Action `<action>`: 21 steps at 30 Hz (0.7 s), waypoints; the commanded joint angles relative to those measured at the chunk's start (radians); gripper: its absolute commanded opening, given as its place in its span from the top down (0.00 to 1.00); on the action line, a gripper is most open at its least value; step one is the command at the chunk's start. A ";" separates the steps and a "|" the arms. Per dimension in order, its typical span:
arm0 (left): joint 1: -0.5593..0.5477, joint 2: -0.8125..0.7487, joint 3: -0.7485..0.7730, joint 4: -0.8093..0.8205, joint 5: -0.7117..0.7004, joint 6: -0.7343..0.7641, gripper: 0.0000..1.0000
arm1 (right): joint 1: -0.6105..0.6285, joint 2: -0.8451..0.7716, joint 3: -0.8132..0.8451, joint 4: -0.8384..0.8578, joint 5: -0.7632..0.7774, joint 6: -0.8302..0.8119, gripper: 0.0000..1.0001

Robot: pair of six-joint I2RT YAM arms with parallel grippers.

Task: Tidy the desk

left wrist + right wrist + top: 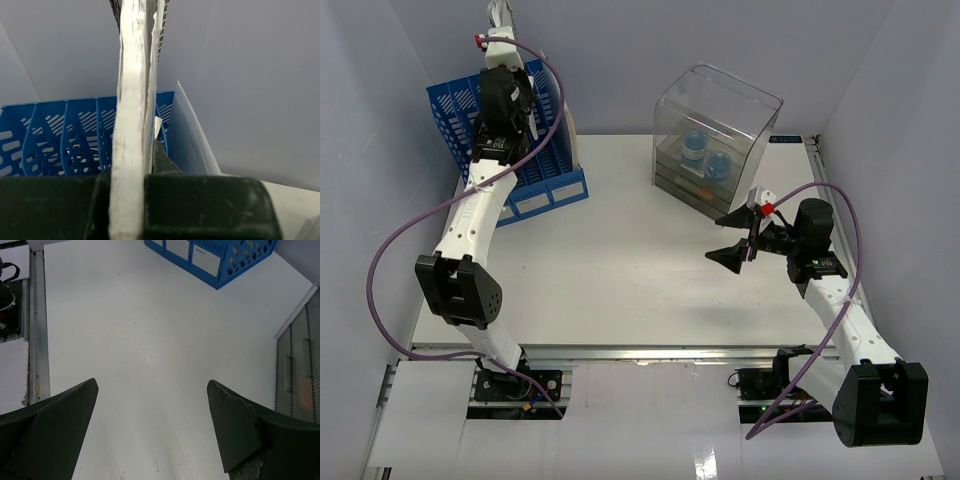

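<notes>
The desk [620,280] is a wide white tabletop with an aluminium rail along its near edge. At the back left, my left gripper [506,122] hangs over the blue slotted file rack [548,185]. It is shut on a thick white notebook [131,125], held edge-on above the rack's slots [65,140]. One dark finger [161,157] shows to the right of the notebook; the other shows to the left of it. My right gripper [736,238] hovers over the right part of the desk [150,315], open wide, with nothing between its fingers.
A translucent plastic folder [192,140] stands in the rack's rightmost slot, right of the held notebook. A clear plastic drawer box [715,135] holding blue items stands at the back right; its front [300,365] shows in the right wrist view. Purple-grey walls surround the desk.
</notes>
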 commanded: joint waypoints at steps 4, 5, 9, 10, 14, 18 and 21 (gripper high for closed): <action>0.007 -0.018 -0.041 0.063 0.015 -0.038 1.00 | -0.007 0.003 -0.002 0.035 -0.026 0.006 0.04; 0.007 -0.017 -0.046 0.064 0.016 -0.041 1.00 | -0.009 0.002 -0.002 0.035 -0.026 0.008 0.04; 0.007 -0.002 -0.056 0.062 0.033 -0.054 1.00 | -0.012 0.002 -0.002 0.035 -0.026 0.006 0.04; 0.007 -0.002 -0.057 0.062 0.036 -0.058 1.00 | -0.013 0.002 -0.002 0.035 -0.027 0.007 0.04; 0.003 -0.010 -0.049 0.066 0.055 -0.065 1.00 | -0.015 0.000 -0.002 0.035 -0.028 0.006 0.04; -0.022 -0.021 -0.024 0.072 0.059 -0.046 1.00 | -0.015 0.003 -0.002 0.035 -0.030 0.009 0.04; -0.048 -0.023 -0.005 0.074 0.056 -0.037 1.00 | -0.015 0.005 -0.002 0.035 -0.029 0.008 0.04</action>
